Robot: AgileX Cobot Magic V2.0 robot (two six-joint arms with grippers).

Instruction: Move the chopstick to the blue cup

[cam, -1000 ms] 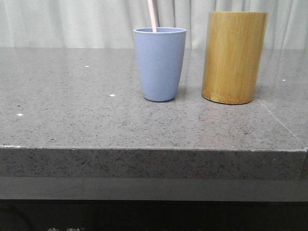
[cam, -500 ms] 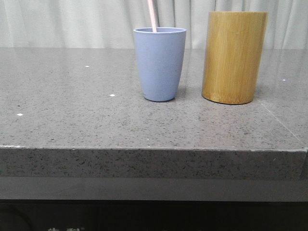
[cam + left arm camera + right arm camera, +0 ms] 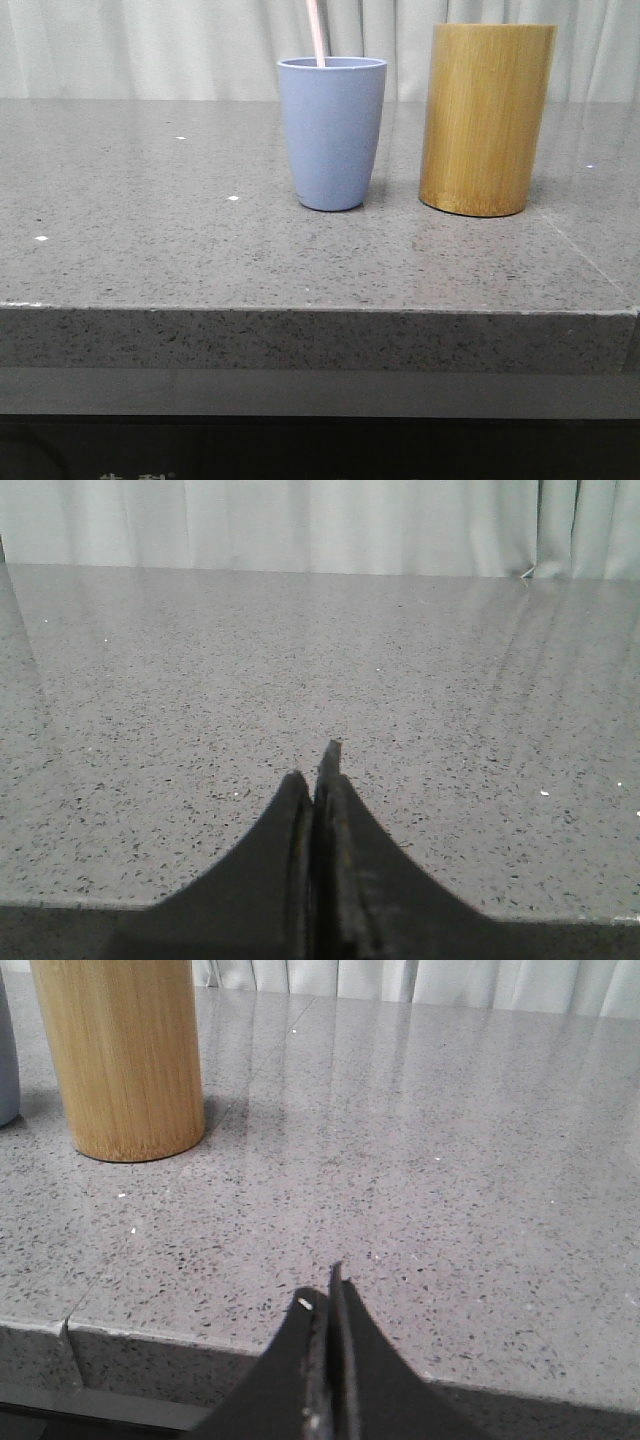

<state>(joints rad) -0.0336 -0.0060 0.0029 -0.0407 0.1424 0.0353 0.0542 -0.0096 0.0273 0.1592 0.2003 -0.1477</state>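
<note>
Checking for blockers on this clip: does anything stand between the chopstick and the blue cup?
Nothing visible does. The chopstick already stands inside the blue cup, rising above its rim. The bamboo cylinder stands apart, to the cup's right.

Lab-like setup: speckled grey stone countertop [image 3: 200, 260], white curtain [image 3: 150, 45] backdrop.

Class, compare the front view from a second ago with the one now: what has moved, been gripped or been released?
Nothing visibly changed. The chopstick stands in the blue cup as before, the bamboo cylinder beside it on the table, and no gripper took hold of or let go of anything.
</note>
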